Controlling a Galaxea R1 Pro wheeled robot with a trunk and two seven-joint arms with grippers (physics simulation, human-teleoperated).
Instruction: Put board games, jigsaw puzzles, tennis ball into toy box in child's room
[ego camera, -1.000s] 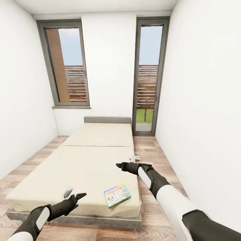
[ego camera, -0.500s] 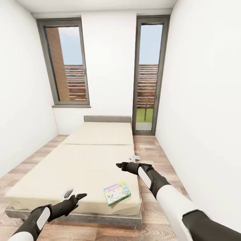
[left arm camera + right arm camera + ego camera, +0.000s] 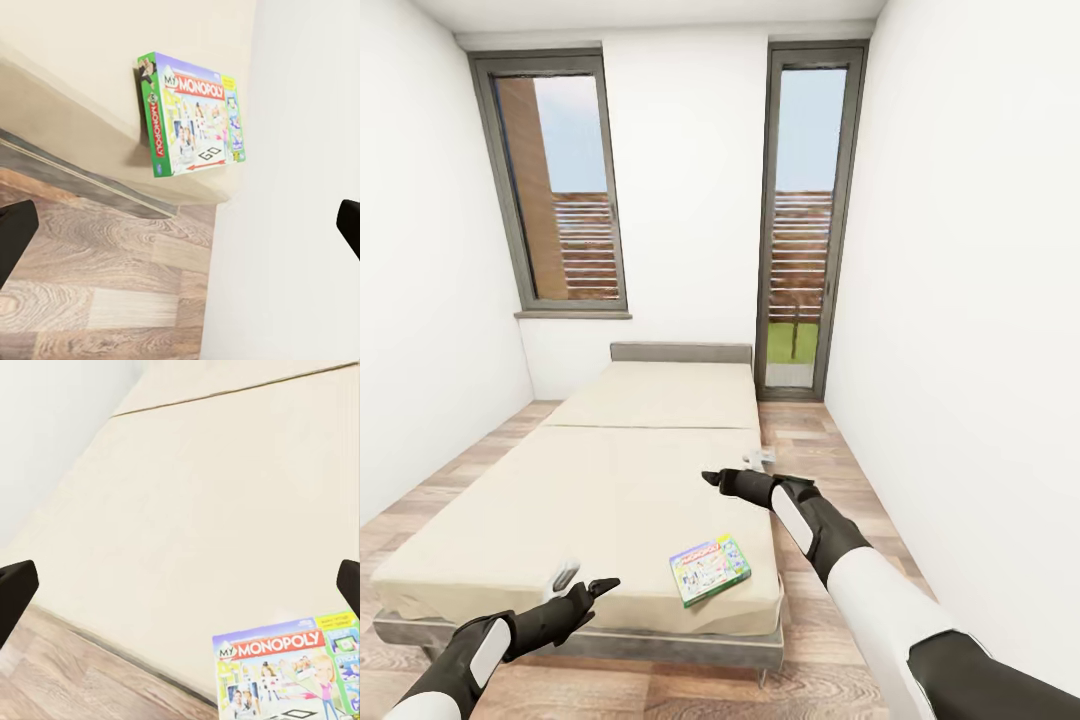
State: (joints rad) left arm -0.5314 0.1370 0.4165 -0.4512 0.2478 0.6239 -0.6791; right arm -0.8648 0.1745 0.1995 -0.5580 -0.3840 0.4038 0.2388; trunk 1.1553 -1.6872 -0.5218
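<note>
Board game [image 3: 710,570] flat near bed [image 3: 610,480] foot corner, unobstructed.
Left gripper [image 3: 582,580] and right gripper [image 3: 735,470] both released, empty, above mattress edges.

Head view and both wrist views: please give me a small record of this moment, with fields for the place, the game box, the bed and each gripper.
place: white-walled room with wood-plank floor and two tall windows
board game: one Monopoly box, lying flat near the foot corner of the bed, on the robot's right
bed: beige mattress, grey headboard at the far wall
left gripper: open, empty, over the foot edge of the bed
right gripper: open, empty, above the bed's right edge, beyond the box
box held: no
</note>
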